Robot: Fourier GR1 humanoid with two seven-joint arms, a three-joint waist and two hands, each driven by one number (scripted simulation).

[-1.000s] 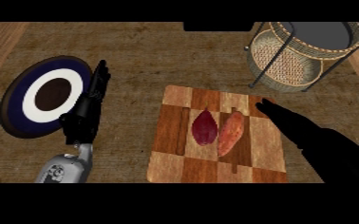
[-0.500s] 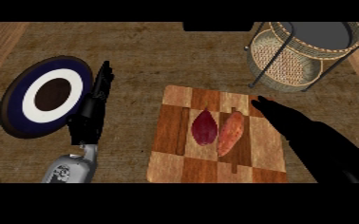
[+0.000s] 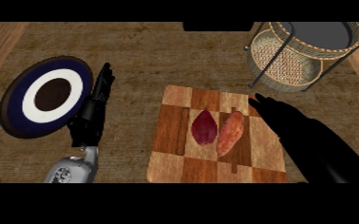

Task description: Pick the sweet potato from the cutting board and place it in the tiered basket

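While on checkered wooden cutting board, tapered orange sweet potato

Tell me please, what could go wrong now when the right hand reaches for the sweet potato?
The sweet potato lies right beside a dark red vegetable on the cutting board, so the open right hand might catch or push the wrong one. The basket has thin metal legs, but it stands clear of the way in.
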